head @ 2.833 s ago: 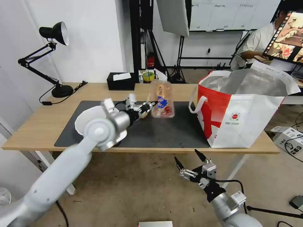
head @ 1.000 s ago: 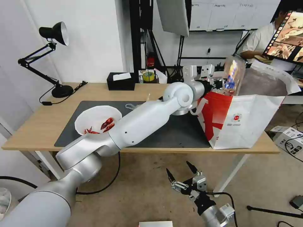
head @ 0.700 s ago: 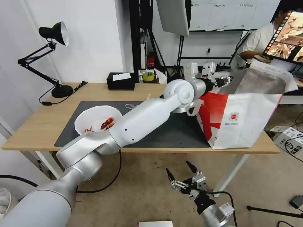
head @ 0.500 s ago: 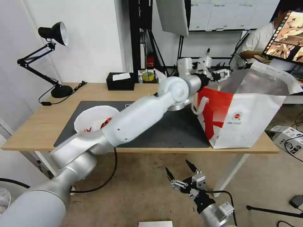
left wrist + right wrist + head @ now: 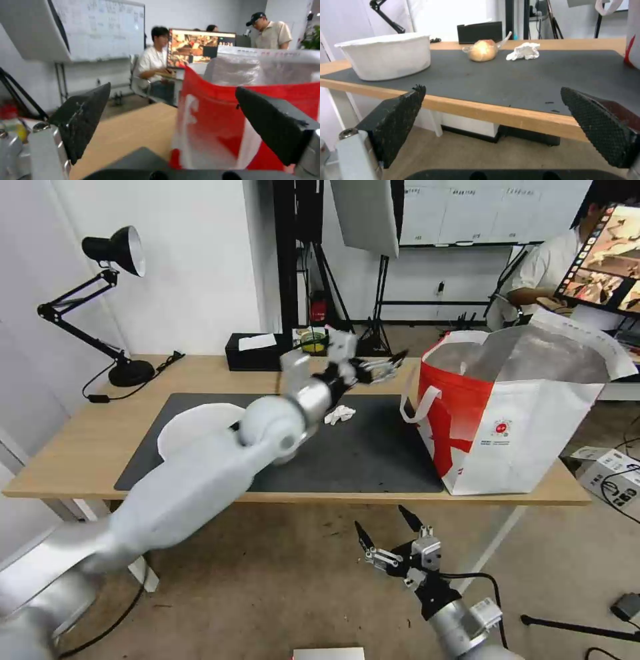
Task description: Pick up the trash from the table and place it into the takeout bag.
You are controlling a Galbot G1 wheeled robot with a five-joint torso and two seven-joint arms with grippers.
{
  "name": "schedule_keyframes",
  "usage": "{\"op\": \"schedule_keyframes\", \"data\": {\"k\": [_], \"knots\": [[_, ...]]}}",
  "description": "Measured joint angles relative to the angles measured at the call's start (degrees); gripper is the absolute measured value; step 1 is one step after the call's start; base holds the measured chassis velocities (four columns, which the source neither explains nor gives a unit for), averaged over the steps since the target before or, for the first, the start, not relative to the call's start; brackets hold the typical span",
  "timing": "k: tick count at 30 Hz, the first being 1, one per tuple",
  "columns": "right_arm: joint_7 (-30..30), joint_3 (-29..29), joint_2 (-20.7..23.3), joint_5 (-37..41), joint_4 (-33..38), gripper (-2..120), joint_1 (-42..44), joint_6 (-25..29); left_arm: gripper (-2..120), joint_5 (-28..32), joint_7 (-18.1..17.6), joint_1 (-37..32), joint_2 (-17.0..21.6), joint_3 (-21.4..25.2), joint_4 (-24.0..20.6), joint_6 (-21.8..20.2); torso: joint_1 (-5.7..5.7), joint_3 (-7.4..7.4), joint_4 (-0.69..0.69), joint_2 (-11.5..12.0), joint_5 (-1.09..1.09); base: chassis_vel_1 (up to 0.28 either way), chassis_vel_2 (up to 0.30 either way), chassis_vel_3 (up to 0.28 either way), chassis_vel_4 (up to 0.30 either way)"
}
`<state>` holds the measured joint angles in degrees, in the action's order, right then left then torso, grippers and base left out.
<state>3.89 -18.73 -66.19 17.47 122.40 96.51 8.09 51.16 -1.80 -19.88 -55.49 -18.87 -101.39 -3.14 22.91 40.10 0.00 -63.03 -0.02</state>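
Black-fingered, my left claw (image 5: 381,369) hangs spread and empty above the worktop (image 5: 200,370), near the takeout bag (image 5: 513,427). Crumpled tissue (image 5: 339,414) lies below on the mat. Right claw (image 5: 393,543) idles spread underneath. A hasty descent risks clipping the bag's handle.

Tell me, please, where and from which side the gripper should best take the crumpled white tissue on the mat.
Probably from straight above, closing on the middle of the crumpled white tissue. It is a low, soft lump lying alone on the dark mat, with free space on every side, so the folds should bunch between the fingers. The open left gripper hovers above the table near it.
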Motion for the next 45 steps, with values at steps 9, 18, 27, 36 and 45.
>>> {"op": "schedule_keyframes", "data": {"k": [9,18,27,36,45], "knots": [[-0.5,0.1,0.3,0.0,0.0,100,-0.8,0.7,100,-5.7,6.2,-14.6,5.7,10.2,-4.9,2.4,0.0,0.0,0.0,0.0,0.0,0.0,0.0,0.0,0.0],[-1.4,0.2,0.4,0.0,-0.7,100,-1.9,1.8,100,-9.1,8.4,-37.7,9.0,28.2,-12.2,5.0,0.0,0.0,0.01,0.0,-0.01,0.0,0.0,0.0,0.0],[-1.9,0.2,-0.3,0.0,-1.7,100,-2.9,2.1,100,-13.7,9.2,-53.3,5.5,41.6,-15.9,7.7,0.0,0.0,-0.02,0.0,0.03,0.0,0.0,0.0,0.0],[-3.4,-1.1,-1.8,-0.9,-1.4,100,-1.9,2.6,100,-18.6,10.0,-65.5,2.2,49.5,-15.6,10.0,0.0,0.0,-0.01,0.0,0.01,0.0,0.0,0.0,0.0],[-4.8,-1.4,-2.8,-1.9,-1.2,100,-1.4,2.9,100,-19.2,7.2,-71.3,-0.7,52.6,-14.4,10.3,0.01,0.0,0.0,0.0,0.02,0.0,0.0,0.0,0.0]]}}
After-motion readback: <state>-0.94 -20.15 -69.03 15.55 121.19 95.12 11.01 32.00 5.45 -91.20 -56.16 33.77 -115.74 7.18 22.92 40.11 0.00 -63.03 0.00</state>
